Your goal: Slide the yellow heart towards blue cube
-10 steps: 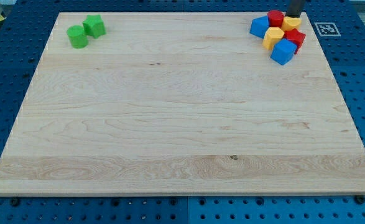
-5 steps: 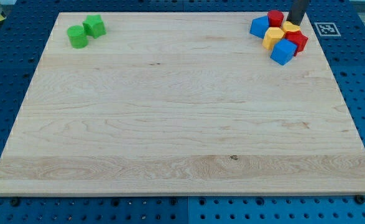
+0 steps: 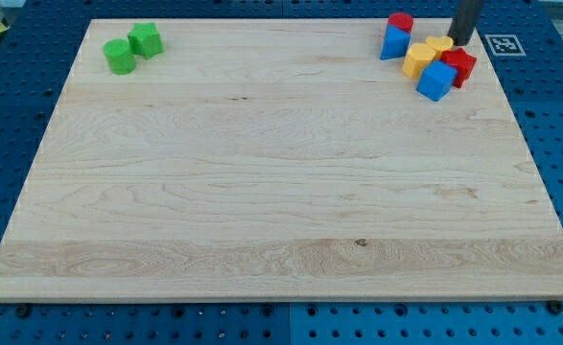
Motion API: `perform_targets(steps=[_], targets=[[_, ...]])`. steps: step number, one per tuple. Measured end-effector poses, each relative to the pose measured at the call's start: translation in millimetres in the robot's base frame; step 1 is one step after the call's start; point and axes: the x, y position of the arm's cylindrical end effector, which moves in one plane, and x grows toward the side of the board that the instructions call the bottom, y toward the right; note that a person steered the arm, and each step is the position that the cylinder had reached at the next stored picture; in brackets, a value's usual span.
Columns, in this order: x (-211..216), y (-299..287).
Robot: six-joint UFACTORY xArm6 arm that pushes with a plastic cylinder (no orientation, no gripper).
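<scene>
Camera view showed our tip (image 3: pixel 462 41) at the board's one o'clock corner, a bare rod with nothing to open or close, touching a yellow block (image 3: pixel 440 45) we took for the yellow heart. The blue cube (image 3: pixel 436 80) sat just at its six o'clock, practically touching; little seemed left to do. No readable writing, only a square marker tag (image 3: pixel 504 44) off the board.

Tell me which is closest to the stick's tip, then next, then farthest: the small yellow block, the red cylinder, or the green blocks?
From my tip:
1. Small yellow block, touching it on the view's left.
2. Red cylinder, farther left, top edge.
3. Two green blocks, far top-left corner.
</scene>
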Motion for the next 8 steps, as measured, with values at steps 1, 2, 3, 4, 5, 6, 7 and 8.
perform_targets(steps=[1, 2, 3, 4, 5, 6, 7, 8], targets=[[-1, 0], [-1, -5], [5, -20], [5, -28], [13, -37], [26, -45], [41, -54], [53, -63]])
